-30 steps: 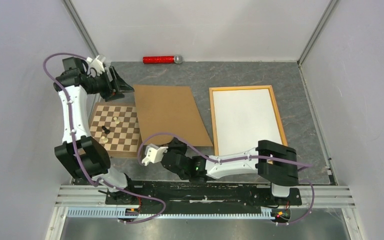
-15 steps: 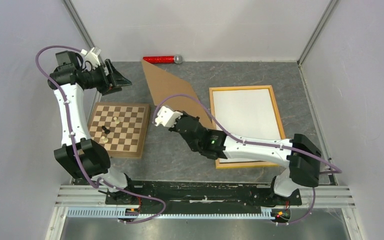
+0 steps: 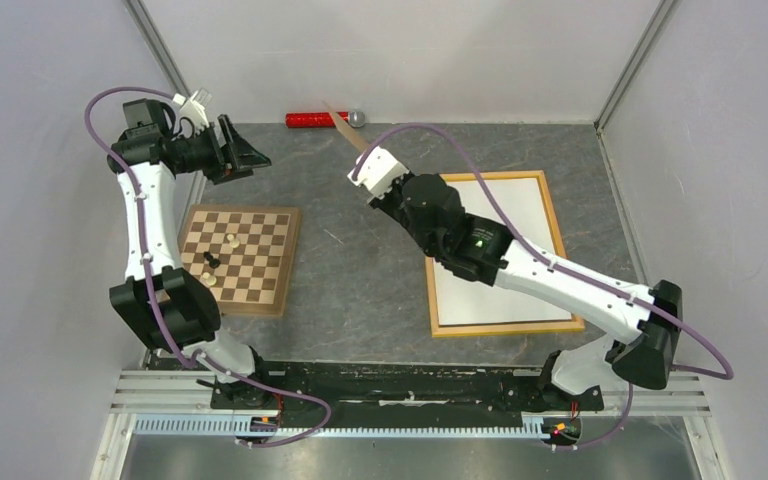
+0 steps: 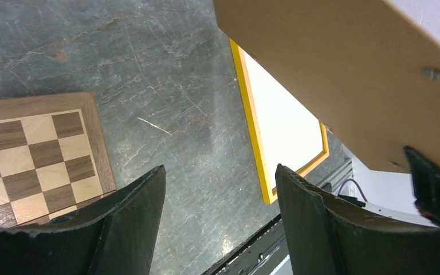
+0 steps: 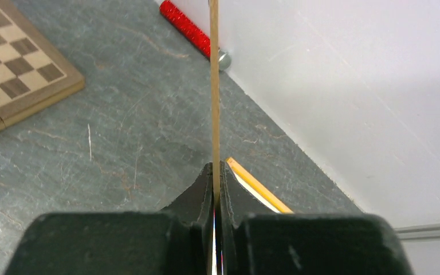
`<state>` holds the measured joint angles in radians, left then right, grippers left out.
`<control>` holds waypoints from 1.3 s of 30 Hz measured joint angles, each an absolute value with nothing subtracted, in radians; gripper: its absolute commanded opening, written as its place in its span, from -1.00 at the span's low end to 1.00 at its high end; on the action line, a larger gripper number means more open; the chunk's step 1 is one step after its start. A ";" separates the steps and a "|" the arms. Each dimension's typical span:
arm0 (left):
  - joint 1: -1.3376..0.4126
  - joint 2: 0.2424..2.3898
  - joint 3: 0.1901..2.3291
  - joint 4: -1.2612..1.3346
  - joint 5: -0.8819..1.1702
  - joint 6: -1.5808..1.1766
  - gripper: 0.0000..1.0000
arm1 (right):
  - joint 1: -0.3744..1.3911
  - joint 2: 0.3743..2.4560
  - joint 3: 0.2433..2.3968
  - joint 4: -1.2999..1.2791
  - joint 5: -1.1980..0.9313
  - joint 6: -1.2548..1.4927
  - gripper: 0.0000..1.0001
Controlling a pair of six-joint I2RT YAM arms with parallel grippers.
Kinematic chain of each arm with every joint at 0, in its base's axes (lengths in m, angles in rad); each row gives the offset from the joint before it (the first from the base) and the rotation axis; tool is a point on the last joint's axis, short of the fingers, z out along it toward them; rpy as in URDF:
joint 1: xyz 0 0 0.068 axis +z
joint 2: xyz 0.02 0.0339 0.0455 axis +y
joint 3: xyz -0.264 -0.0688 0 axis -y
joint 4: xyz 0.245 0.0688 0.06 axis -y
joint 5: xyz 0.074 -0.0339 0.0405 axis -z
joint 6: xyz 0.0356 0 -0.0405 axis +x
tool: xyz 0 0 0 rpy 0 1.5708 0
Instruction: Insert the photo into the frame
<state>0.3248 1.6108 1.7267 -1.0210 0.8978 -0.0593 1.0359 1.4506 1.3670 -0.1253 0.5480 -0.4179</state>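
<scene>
The right end effector (image 5: 215, 175) is pinching the brown backing board (image 5: 213, 86) by its edge, holding it upright in the air near the frame (image 3: 505, 176). The photo (image 3: 520, 215) is lying white side up inside that frame on the counter (image 3: 360, 270), so the closing-up step seems to be in hand. The left end effector (image 4: 219, 172) is hanging wide and empty. Next, the board is needing tipping flat, squaring to the rails and lowering onto the photo.

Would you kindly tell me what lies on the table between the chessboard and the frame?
Nothing: the grey table is bare between the chessboard and the frame, as the top and left wrist views both show.
</scene>
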 measured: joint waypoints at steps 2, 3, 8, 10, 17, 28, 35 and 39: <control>0.315 1.611 1.727 -1.018 0.900 -0.059 0.53 | 1.023 1.431 1.397 -0.144 0.540 -0.415 -1.00; 0.308 1.611 1.727 -1.017 0.900 -0.059 0.53 | 1.018 1.424 1.408 -0.152 0.535 -0.412 -1.00; 0.278 1.611 1.727 -1.015 0.900 -0.056 0.53 | 0.978 1.390 1.473 -0.221 0.472 -0.379 -1.00; 0.263 1.611 1.727 -1.016 0.899 -0.046 0.53 | 0.969 1.377 1.489 -0.240 0.443 -0.373 -1.00; 0.178 1.600 1.752 -1.019 0.891 0.071 0.55 | 0.957 1.326 1.523 -0.344 0.291 -0.359 -1.00; 0.047 1.462 1.787 -1.007 0.869 0.385 0.63 | 0.942 1.325 1.622 -0.446 0.012 -0.331 -1.00; 0.045 1.386 1.768 -0.988 0.923 0.561 0.72 | 0.879 1.321 1.625 -0.492 -0.141 -0.294 -1.00; 0.037 1.344 1.729 -0.995 0.950 0.648 0.72 | 0.835 1.311 1.625 -0.505 -0.218 -0.279 -1.00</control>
<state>0.0368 1.3441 1.7287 -0.9951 0.9497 0.6479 0.8349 1.3113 1.6249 -0.5045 -0.2184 -0.2794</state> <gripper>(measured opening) 0.858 0.033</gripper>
